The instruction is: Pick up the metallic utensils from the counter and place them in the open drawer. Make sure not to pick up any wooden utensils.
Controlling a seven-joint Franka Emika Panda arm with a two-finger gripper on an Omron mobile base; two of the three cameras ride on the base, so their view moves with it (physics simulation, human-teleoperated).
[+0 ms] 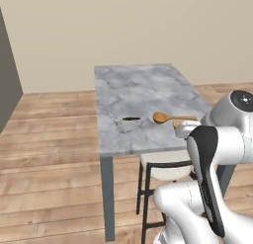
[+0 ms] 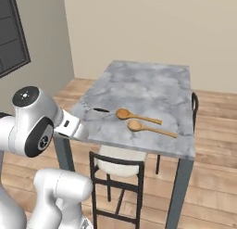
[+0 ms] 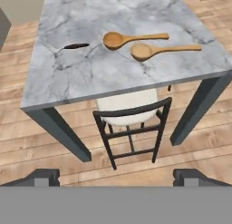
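The fingers (image 3: 116, 175) are spread wide open and hold nothing — they hang above the floor in front of the desk (image 3: 136, 19). One metal utensil (image 3: 68, 47) with a dark handle lies near the desk's left side, beside two wooden spoons (image 3: 133, 38). A chair (image 3: 131, 123) sits under the desk.

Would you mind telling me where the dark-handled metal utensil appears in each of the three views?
Left base view: metal utensil, centre, left of a wooden spoon.
Right base view, left of centre, near the counter edge.
Hand view, upper left.
Shared landmark: the wooden spoon bowl beside it.
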